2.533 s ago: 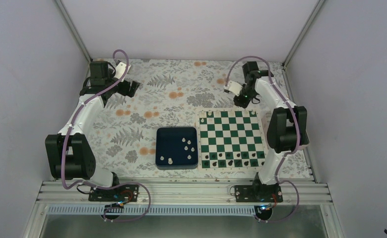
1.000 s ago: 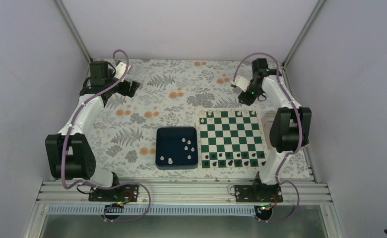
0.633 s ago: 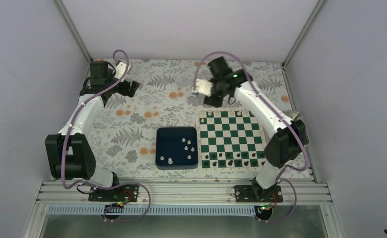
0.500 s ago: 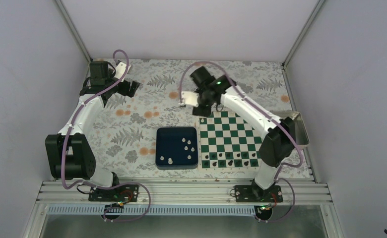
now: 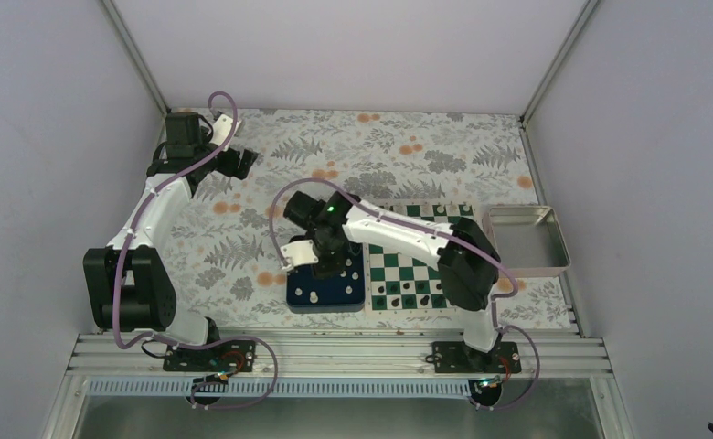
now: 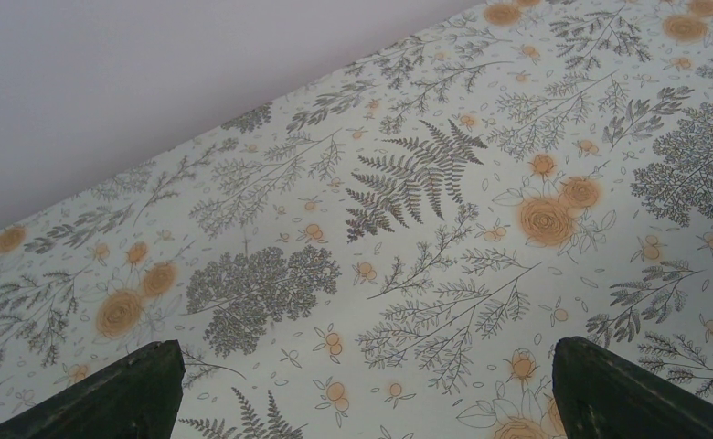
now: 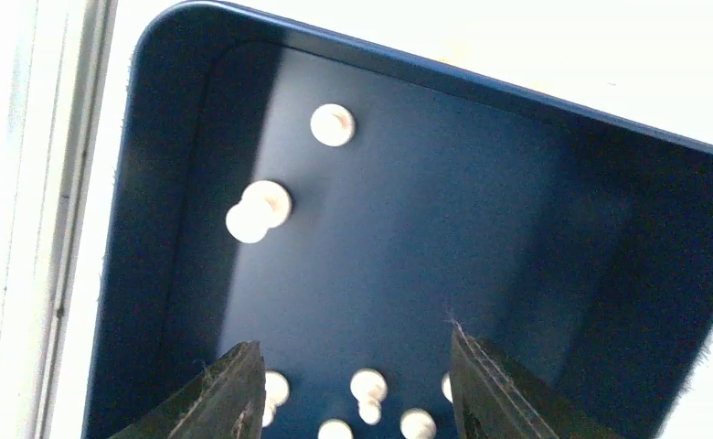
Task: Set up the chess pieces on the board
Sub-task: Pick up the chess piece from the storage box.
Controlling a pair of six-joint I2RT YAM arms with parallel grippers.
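Now | right gripper (image 7: 348, 370) half open, empty, over tray (image 7: 536, 256) | pieces (image 7: 368, 382) loose on tray floor, some between its fingertips | left gripper (image 6: 362, 370) wide above tablecloth (image 6: 426, 229)

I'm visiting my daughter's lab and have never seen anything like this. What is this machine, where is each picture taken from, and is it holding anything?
These are two robot arms bolted side by side, each ending in a two-finger claw. The wide picture comes from a fixed camera above and behind them. The other two come from small cameras on the wrists, so each shows its own claw. On the flowered table lie a dark blue tray with small white chess pieces, a green and white board with black pieces along its near row, and a shiny metal tray. The left claw hangs open over bare cloth; the right claw hangs open above the pieces in the blue tray. Neither holds anything.
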